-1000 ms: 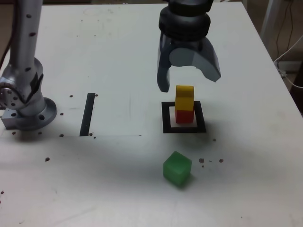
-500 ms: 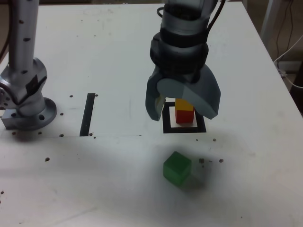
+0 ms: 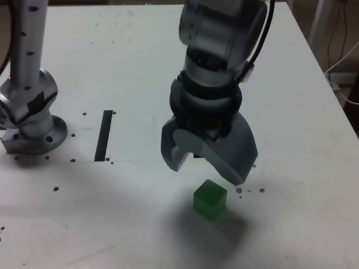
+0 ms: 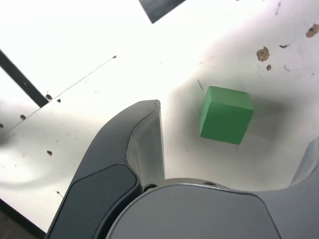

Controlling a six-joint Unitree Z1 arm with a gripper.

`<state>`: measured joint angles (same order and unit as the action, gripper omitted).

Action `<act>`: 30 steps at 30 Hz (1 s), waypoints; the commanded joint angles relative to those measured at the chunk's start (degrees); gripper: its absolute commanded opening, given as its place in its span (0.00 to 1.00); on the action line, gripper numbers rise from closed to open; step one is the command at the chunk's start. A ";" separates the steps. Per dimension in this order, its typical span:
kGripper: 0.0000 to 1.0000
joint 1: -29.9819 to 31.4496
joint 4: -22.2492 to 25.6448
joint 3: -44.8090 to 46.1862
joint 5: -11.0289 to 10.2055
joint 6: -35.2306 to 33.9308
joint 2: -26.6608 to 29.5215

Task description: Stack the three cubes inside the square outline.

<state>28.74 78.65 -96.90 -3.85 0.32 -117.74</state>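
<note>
Green cube [image 3: 210, 199], matte, crisp-edged, set down on the counter [image 3: 129, 224], toward its near edge, in the exterior view placed just below the tool [image 3: 207, 176] and between the lines of its fingers. Tool: spread wide, nothing gripped; fingers curved, smooth grey shells with paler inner faces. One side of the cube's top appears turned askew to the fingers. Counter: white, glossy, brown-chipped. Black outline [image 3: 197, 156]: flat, mostly hidden behind the tool.

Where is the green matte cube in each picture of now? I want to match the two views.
Exterior view: the green matte cube is below centre, just under the open gripper.
Wrist view: right of centre.
Shared landmark: the black square outline, only partly visible in both.
</note>
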 commanded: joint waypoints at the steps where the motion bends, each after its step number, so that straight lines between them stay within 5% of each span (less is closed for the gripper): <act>1: 0.99 0.24 -0.68 0.04 -0.11 0.74 -1.14; 17: 0.92 -0.65 -4.71 0.77 2.14 2.90 -6.82; 30: 0.31 -1.12 -4.62 1.14 3.26 2.31 -7.76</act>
<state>27.76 73.89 -95.84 -0.55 2.72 -125.22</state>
